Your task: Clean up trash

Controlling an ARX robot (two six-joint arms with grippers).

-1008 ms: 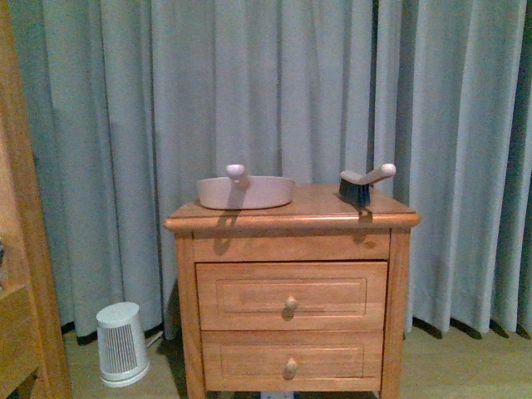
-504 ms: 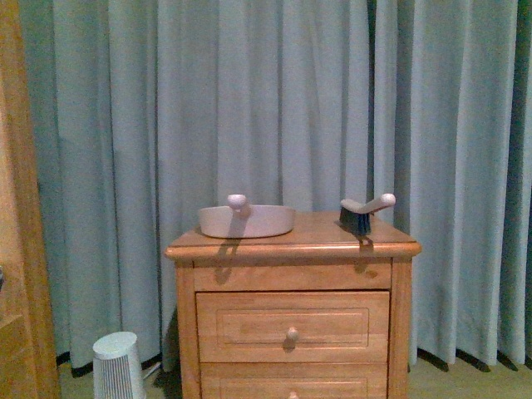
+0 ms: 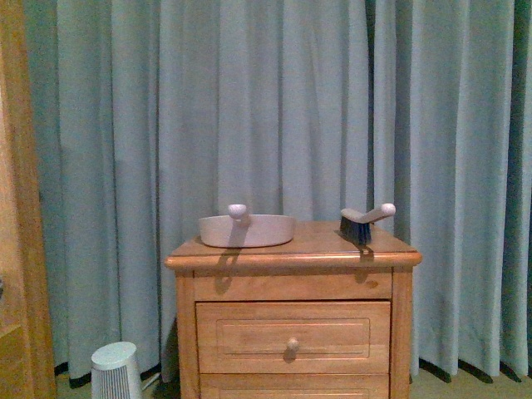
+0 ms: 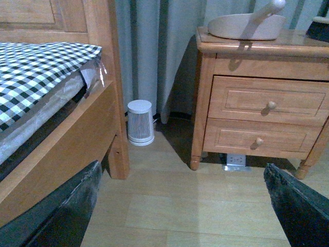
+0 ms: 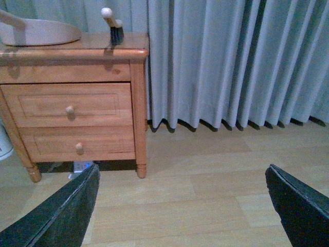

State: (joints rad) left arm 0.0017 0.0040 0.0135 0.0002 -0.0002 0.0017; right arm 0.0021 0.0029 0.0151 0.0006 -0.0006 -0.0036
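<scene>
Trash wad isn't something I can pick out in any of the three views, so I can't tell where it sits or how it looks.

Going left to right from the front camera:

- **Bed frame:** The wooden bed frame (image 3: pixel 17 208) hugs the 9 o'clock edge, smooth orange-brown timber. The left wrist view shows black-and-white checked fabric (image 4: pixel 36 67) lying on a plastic-wrapped mattress (image 4: pixel 41 116).
- **Left claw:** The left claw (image 4: pixel 181 170) is spread wide, with its dark, rough-looking fingers (image 4: pixel 61 211) far apart. There's nothing between them but pale plank floor (image 4: pixel 180 216).
- **Appliance:** A small white appliance (image 3: pixel 115 370), rounded with vertical slats, stands on the floor at about 7 o'clock from the desk (image 3: pixel 291 259).
- **Desk:** It's the same warm wood, with a rounded top edge and panelled drawers with little round knobs (image 3: pixel 293 343).
- **Dustpan:** On top, toward 9 o'clock, sits a pale dustpan (image 3: pixel 247 230). It's shallow and oval-ish, with a ball-ended handle sticking up.
- **Brush:** Toward 3 o'clock, well apart from the dustpan, is a hand brush (image 3: pixel 364 223). It has a pale handle with a ball end, and its dark bristles rest on the wood.
- **Curtain:** A grey-blue curtain (image 3: pixel 291 100) hangs in soft vertical folds behind all of it, down to the floor.
- **Right claw:** The right claw (image 5: pixel 181 170) is likewise spread wide and empty, over the same planks.
</scene>
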